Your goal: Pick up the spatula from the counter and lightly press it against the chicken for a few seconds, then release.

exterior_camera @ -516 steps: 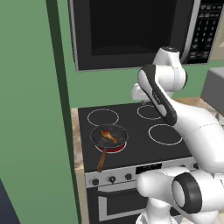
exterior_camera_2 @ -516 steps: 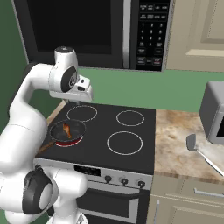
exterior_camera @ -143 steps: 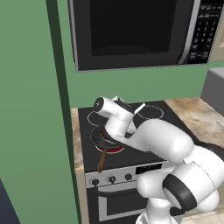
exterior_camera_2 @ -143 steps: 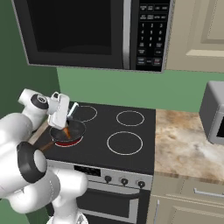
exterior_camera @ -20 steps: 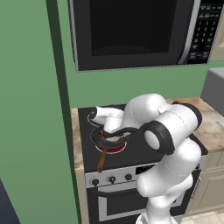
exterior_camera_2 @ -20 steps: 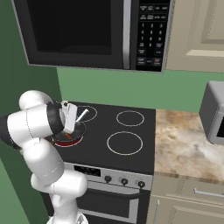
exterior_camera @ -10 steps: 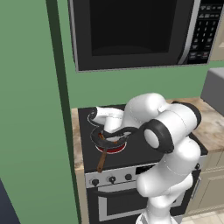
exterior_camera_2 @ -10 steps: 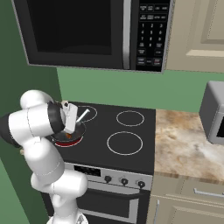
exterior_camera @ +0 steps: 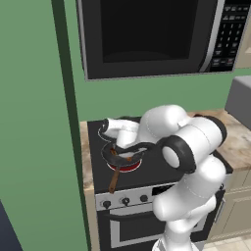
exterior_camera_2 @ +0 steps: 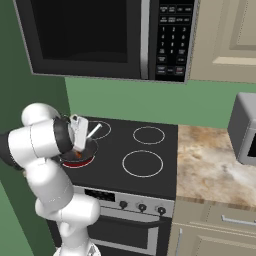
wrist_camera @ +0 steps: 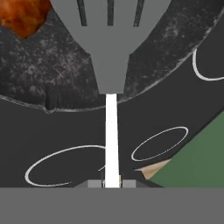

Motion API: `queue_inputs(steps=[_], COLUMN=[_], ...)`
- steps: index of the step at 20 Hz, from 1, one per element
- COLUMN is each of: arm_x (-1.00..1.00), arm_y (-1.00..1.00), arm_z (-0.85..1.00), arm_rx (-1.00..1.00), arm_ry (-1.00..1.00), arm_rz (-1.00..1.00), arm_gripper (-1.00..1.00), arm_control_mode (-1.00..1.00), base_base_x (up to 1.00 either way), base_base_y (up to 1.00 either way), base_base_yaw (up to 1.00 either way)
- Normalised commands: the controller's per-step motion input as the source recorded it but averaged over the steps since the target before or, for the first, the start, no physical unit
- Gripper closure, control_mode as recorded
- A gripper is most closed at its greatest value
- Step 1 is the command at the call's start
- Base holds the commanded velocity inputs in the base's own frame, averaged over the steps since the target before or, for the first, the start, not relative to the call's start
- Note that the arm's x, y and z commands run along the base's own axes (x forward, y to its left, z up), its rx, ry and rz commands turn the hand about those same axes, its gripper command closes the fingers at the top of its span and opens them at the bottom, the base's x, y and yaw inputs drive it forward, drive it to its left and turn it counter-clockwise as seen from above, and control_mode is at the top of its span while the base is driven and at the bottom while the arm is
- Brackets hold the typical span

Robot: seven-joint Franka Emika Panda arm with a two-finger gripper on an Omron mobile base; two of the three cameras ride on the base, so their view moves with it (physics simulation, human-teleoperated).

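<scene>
The hand (wrist_camera: 112,183) was closed on the spatula (wrist_camera: 109,48) at its thin handle end, blade over the pan (wrist_camera: 183,48) at frame top, chicken (wrist_camera: 22,15) upper left. Light and stiff, the tool would probably pivot under pressure.

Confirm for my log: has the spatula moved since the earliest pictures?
Yes: the spatula went from the counter right of the stove to over the pan.

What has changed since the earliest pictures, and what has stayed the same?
The spatula left the counter: the gripper now holds its handle, blade over the pan beside the chicken. The arm swung down to the left. Pan and chicken stayed in place.
</scene>
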Motion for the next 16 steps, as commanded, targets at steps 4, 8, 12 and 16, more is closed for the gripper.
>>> queue_inputs(steps=[4,8,12,16], arm_x=[-0.17,-0.33,-0.35,-0.36], arm_y=[-0.09,-0.17,-0.25,-0.34], arm_z=[0.43,0.46,0.39,0.3], arm_rx=[0.04,0.06,0.1,0.15], arm_ry=[-0.09,-0.08,-0.03,0.0], arm_rz=[0.01,0.03,0.04,0.07], arm_gripper=[1.0,1.0,1.0,1.0], arm_control_mode=[-1.0,-1.0,-1.0,-1.0], base_base_x=[0.0,0.0,0.0,0.0], base_base_y=[0.0,0.0,0.0,0.0], base_base_yaw=[0.0,0.0,0.0,0.0])
